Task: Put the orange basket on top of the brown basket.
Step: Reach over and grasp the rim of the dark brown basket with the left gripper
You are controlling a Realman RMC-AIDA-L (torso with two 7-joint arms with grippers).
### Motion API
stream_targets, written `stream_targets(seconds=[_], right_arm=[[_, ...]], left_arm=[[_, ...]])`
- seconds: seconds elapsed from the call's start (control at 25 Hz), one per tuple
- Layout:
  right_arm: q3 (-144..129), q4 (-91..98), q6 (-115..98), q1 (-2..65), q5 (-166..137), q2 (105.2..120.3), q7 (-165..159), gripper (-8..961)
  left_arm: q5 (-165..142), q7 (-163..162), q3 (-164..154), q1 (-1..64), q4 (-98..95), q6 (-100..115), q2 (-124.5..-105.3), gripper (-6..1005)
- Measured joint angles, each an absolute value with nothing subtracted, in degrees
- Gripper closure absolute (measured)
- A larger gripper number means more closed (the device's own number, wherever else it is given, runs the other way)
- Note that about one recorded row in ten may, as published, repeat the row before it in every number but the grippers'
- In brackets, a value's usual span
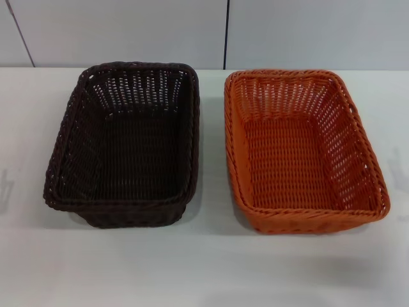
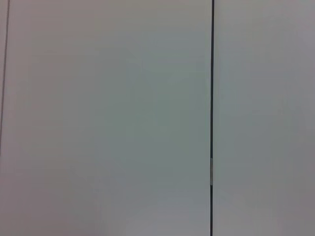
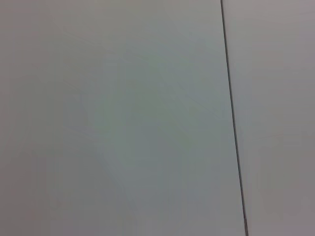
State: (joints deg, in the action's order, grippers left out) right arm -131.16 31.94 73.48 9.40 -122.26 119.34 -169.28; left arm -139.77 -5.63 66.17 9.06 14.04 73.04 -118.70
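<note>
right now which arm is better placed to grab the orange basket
Probably the right arm. The orange basket sits on the robot's right side of the table, with the brown basket beside it on the left, apart from it. Neither end effector is in view, so this rests on basket position alone.

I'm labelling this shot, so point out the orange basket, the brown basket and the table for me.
orange basket (image 1: pixel 287 160): head view, on its woven floor.
brown basket (image 1: pixel 137 160): head view, on its woven floor.
table (image 1: pixel 204 268): head view, on the bare white top in front of both baskets.
</note>
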Motion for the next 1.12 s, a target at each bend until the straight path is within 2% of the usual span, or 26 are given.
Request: stream_targets(seconds=[1.12], right_arm=[[-131.38, 32.20, 73.38, 9.47, -122.16, 119.44, -169.28, 232]], left_arm=[[-139.39, -5.63, 66.25, 9.32, 14.06, 73.22, -118.56, 216]])
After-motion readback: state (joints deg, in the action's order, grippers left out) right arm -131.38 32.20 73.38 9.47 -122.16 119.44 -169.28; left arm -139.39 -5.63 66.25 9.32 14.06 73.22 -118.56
